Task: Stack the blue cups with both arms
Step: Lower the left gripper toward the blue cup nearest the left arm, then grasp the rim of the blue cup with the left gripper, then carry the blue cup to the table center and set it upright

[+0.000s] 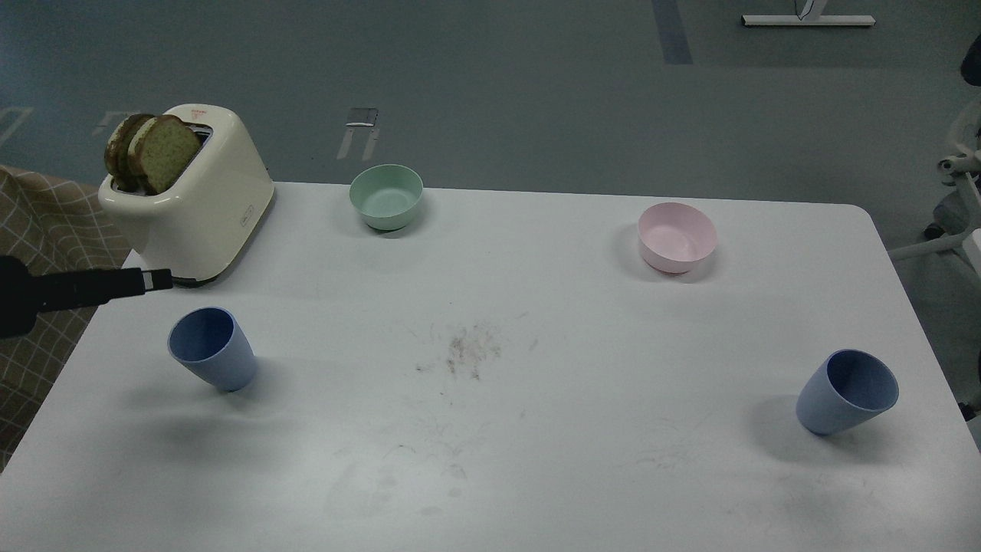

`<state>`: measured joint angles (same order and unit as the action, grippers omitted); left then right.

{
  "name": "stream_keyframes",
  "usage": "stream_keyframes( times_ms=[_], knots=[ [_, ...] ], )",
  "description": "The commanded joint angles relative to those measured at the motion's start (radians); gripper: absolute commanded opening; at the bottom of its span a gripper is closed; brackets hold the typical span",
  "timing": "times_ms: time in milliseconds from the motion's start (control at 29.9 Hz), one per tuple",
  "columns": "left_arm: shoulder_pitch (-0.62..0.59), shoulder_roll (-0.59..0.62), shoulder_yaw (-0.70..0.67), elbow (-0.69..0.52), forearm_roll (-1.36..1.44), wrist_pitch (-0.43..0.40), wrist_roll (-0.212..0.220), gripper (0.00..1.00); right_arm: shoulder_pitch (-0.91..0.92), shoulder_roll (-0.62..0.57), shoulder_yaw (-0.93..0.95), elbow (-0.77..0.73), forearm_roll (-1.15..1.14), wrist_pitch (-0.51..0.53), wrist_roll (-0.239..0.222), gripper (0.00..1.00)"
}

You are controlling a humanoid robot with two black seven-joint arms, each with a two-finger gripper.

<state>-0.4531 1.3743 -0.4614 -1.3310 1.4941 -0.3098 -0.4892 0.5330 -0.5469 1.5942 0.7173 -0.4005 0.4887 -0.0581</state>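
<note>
Two blue cups stand upright on the white table (536,429). The left blue cup (212,347) is near the table's left edge and the right blue cup (847,392) is near its right edge. They are far apart and both are empty. My left gripper (157,280) reaches in from the left edge as a thin dark bar, just above and left of the left cup and not touching it. It is seen side-on, so its fingers cannot be told apart. My right arm is out of view.
A cream toaster (199,207) with two bread slices (153,152) stands at the back left, right behind my left gripper. A mint-green bowl (386,196) sits at the back centre and a pink bowl (677,237) at the back right.
</note>
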Motion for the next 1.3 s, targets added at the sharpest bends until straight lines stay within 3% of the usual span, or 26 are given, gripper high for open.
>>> stream_keyframes(
  times_ms=[0, 502, 769, 836, 936, 1137, 1271],
  knots=[
    [0.004, -0.011, 0.040, 0.001, 0.072, 0.072, 0.000, 0.82, -0.001, 0.002, 0.004, 0.001, 0.000, 0.000, 0.000, 1.00],
    [0.002, -0.147, 0.041, 0.078, 0.074, 0.069, 0.000, 0.77, -0.018, 0.001, 0.012, -0.001, 0.000, 0.000, 0.000, 1.00],
    [0.002, -0.219, 0.043, 0.148, 0.080, 0.051, 0.000, 0.41, -0.028, -0.001, 0.023, -0.001, 0.000, 0.000, 0.000, 1.00],
    [0.002, -0.228, 0.043, 0.157, 0.083, 0.051, 0.000, 0.18, -0.031, -0.001, 0.024, -0.001, 0.000, 0.000, 0.000, 1.00],
    [-0.004, -0.231, 0.041, 0.165, 0.083, 0.051, 0.000, 0.00, -0.033, -0.001, 0.024, -0.002, 0.000, 0.000, 0.000, 1.00],
    [-0.018, -0.230, 0.040, 0.161, 0.086, 0.051, 0.000, 0.00, -0.033, -0.001, 0.024, -0.004, 0.000, 0.000, 0.000, 1.00],
    [-0.132, -0.218, 0.040, 0.069, 0.113, 0.028, 0.000, 0.00, -0.050, -0.004, 0.049, -0.002, 0.000, 0.000, 0.000, 1.00]
  ],
)
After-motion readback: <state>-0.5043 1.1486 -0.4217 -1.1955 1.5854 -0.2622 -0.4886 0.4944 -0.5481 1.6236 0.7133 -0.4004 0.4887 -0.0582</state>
